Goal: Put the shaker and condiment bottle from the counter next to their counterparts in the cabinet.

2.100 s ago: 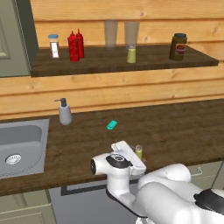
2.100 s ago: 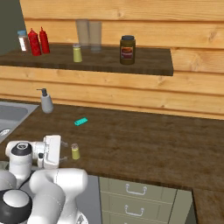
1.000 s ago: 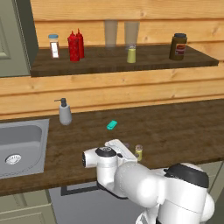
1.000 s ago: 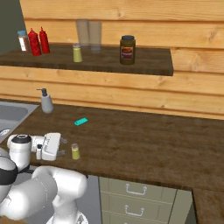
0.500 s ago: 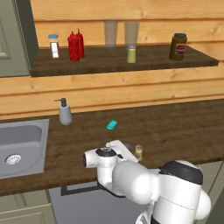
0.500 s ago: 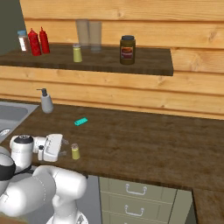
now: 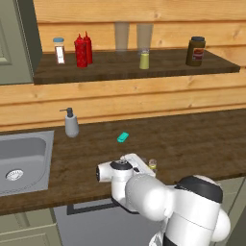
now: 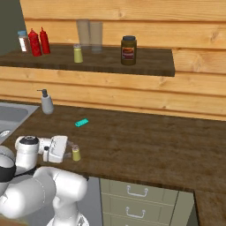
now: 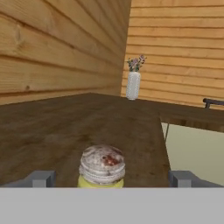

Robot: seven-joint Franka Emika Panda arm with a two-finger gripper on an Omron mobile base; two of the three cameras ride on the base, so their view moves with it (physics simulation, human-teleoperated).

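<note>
Directly ahead of the gripper (image 9: 110, 178), between its two finger tips (image 9: 42, 178), stands the shaker (image 9: 102, 166), upright on the dark wooden counter (image 9: 65, 127), its speckled grey cap close to the hand camera; the jaws stand wide apart on either side of it and whether they touch it cannot be told. From the right base view the gripper (image 8: 67, 151) is held low over the counter's near edge with the shaker (image 8: 76, 152) just beside its front end. Beyond the gripper, farther back on the counter, lies a small teal object (image 8: 81, 122), and off toward the sink (image 8: 9, 115) stands a grey soap dispenser (image 8: 46, 102). Well above and behind the gripper runs the cabinet (image 7: 168, 66) shelf, carrying a clear jar with a blue lid (image 7: 59, 50), then two red bottles close together, the condiment bottle (image 7: 80, 51) and a slimmer red bottle (image 7: 88, 46) touching or nearly so, then two clear glasses (image 7: 130, 36), a second shaker (image 7: 144, 59) in front of them, and a dark jar (image 7: 195, 51) farthest along. Far ahead along the counter in the hand view stands a white vase with flowers (image 9: 133, 81).
</note>
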